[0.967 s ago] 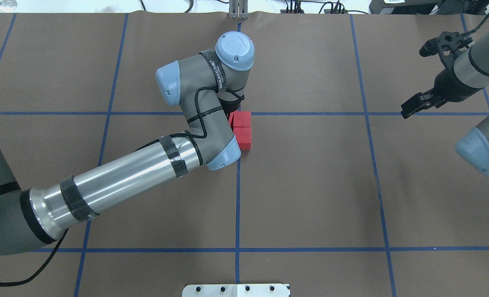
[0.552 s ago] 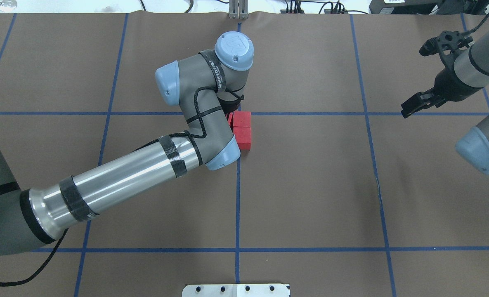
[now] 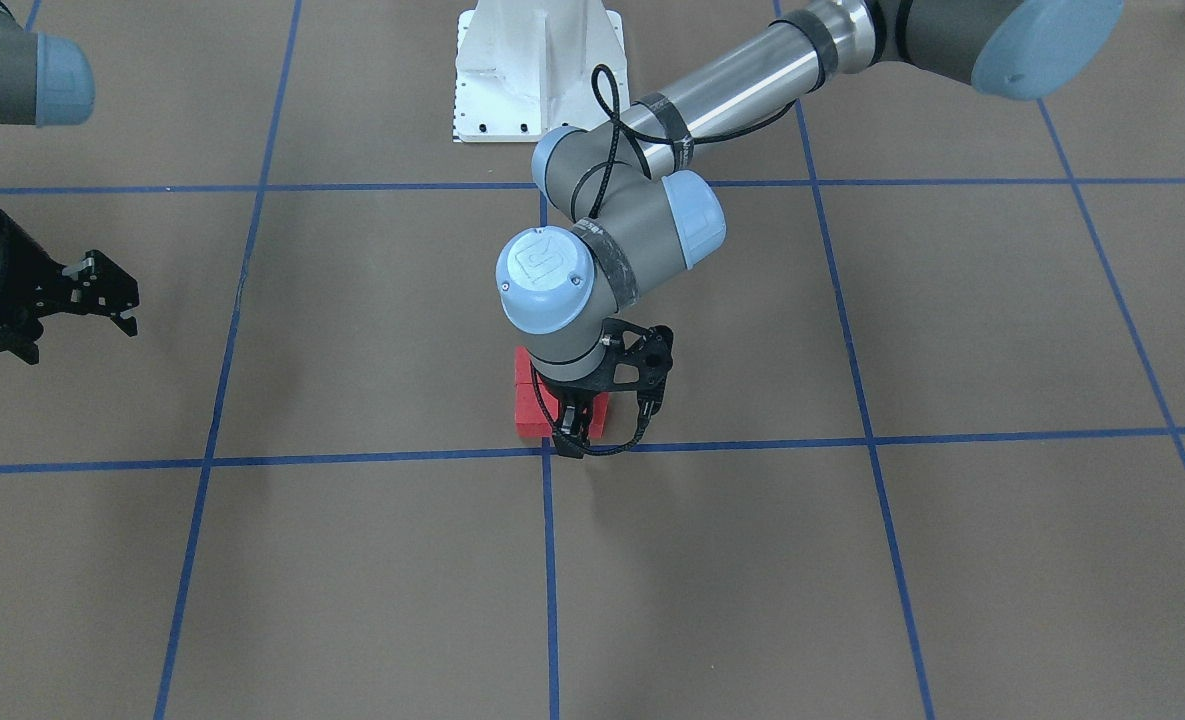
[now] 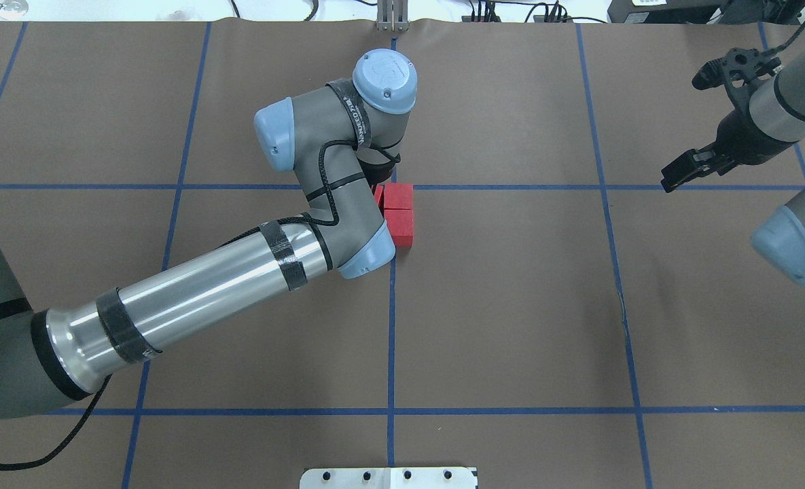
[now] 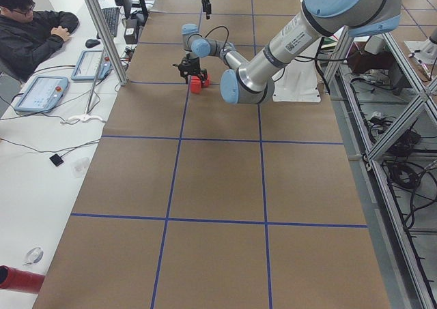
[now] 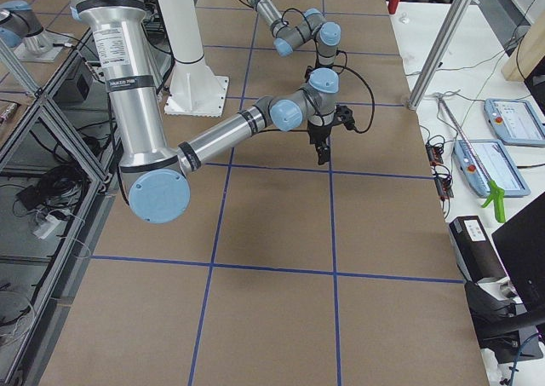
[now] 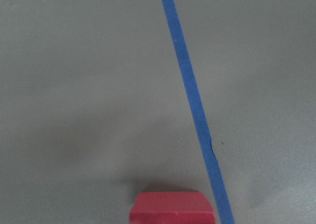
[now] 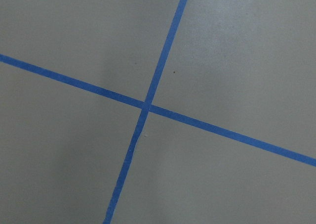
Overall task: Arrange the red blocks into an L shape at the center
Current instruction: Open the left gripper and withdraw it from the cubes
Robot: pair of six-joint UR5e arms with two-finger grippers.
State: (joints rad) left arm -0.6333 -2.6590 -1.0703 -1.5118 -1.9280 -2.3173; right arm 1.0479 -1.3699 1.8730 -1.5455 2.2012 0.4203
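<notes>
Table centre: red blocks (image 4: 399, 216) sit touching at grid crossing, third mostly hidden under wrist. Left gripper (image 3: 574, 428) points straight down onto that third block (jaws parted; hold: cannot tell). Right gripper (image 4: 677, 175) well apart — jaws parted, empty.

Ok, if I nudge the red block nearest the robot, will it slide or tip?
The nearest red block is a flat-faced cube, so it likely slides rather than rolls or tips. Matte faces probably grip well. It touches its neighbour, so a push may shift both.
</notes>
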